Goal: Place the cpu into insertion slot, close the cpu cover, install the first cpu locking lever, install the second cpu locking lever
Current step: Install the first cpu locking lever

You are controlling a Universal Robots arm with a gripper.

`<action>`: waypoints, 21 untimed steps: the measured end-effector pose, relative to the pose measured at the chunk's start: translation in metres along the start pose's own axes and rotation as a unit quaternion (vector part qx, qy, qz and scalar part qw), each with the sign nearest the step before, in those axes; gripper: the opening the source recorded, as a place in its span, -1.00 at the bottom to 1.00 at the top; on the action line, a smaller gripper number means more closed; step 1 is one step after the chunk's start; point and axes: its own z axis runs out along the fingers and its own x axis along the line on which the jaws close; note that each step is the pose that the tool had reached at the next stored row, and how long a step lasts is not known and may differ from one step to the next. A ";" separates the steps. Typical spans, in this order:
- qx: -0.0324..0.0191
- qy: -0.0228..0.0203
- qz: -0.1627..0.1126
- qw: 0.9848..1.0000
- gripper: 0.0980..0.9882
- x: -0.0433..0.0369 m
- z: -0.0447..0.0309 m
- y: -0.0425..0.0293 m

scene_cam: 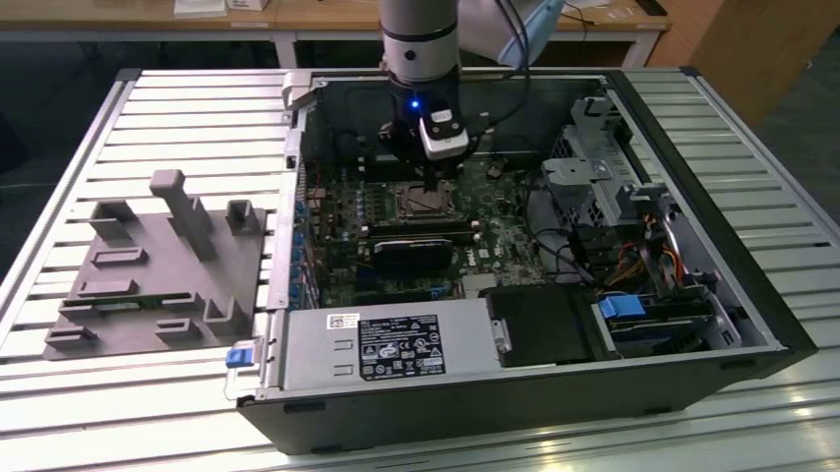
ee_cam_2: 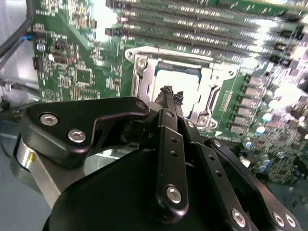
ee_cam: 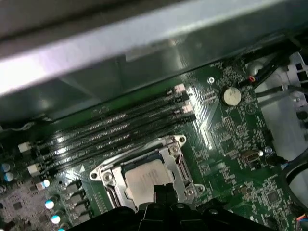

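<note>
Gripper [ee_cam_2: 169,92] fingers together, holding nothing, just above the cpu [ee_cam_2: 180,83].
We saw cpu seated in the insertion slot [ee_cam: 144,174], cpu cover [ee_cam: 179,163] down.

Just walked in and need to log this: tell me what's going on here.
A single robot arm reaches into an open computer case and hangs its gripper over the insertion slot. The cpu already lies in the slot, and the cpu cover appears folded down around it. The gripper's fingertips are together, holding nothing visible.
</note>
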 end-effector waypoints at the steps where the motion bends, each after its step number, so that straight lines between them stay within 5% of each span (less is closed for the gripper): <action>1: 0.000 0.001 0.000 1.000 -0.99 -0.0008 0.0001 -0.0020; 4: 0.002 0.004 0.000 1.000 -0.99 -0.0024 0.0005 -0.0054; 20: 0.001 0.004 -0.006 1.000 -0.99 -0.0038 -0.0094 -0.0053; 21: 0.003 0.008 -0.007 1.000 -0.99 -0.0038 -0.0091 -0.0053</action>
